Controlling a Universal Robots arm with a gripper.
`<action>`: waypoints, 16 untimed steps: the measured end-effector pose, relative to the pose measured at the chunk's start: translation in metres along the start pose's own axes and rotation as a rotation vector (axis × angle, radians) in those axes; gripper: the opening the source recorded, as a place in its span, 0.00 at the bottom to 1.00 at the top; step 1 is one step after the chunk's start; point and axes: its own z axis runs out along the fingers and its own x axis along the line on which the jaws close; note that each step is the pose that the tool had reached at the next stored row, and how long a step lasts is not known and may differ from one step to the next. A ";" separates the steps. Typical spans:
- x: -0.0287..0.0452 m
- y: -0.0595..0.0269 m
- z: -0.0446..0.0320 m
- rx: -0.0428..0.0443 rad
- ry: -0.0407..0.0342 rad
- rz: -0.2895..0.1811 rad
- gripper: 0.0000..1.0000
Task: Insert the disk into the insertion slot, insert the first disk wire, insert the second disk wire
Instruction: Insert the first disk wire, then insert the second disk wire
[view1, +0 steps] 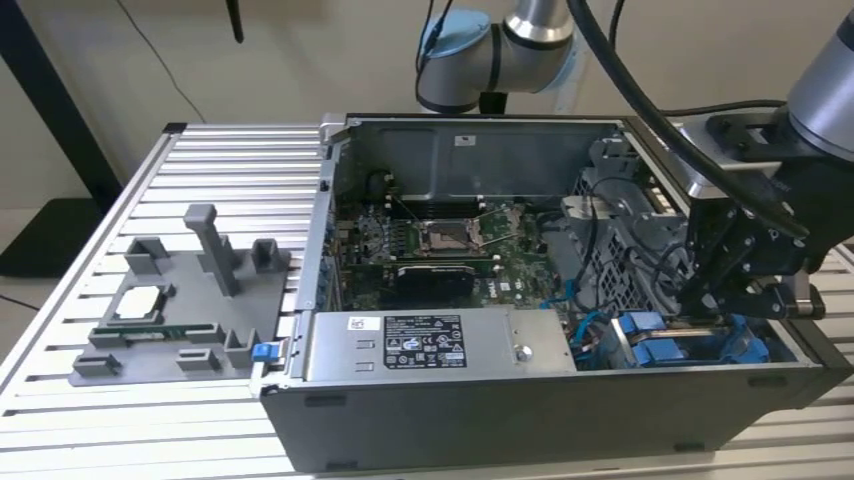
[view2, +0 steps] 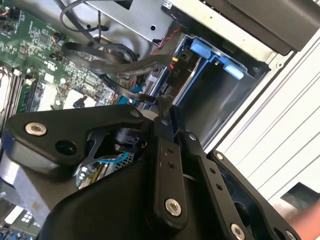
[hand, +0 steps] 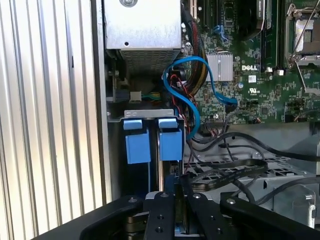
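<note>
In the exterior view, your gripper (view1: 705, 308) hangs low in the corner of the computer case (view1: 467, 140), probably to reach the drive bay there. In the second wrist view, you cannot tell whether it is clenched or released. In the first wrist view, the disk (hand: 171, 140), judged as the one nearest the gripper, stands on edge in its slot (hand: 150, 114), just beside a twin drive (hand: 137, 141). Only its bright blue frame shows.

We log the disk (hand: 170, 142) on edge in its bright blue carrier, blue end tab facing outward, we see it seated down in the insertion slot (hand: 172, 169), a narrow bay of the grey drive cage
</note>
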 end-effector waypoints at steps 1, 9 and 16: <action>0.0000 -0.0009 0.0011 0.0000 -0.0002 0.000 0.00; 0.0003 -0.0039 0.0055 -0.0002 -0.0028 -0.001 0.00; -0.0001 -0.0054 0.0080 -0.0004 -0.0050 -0.001 0.00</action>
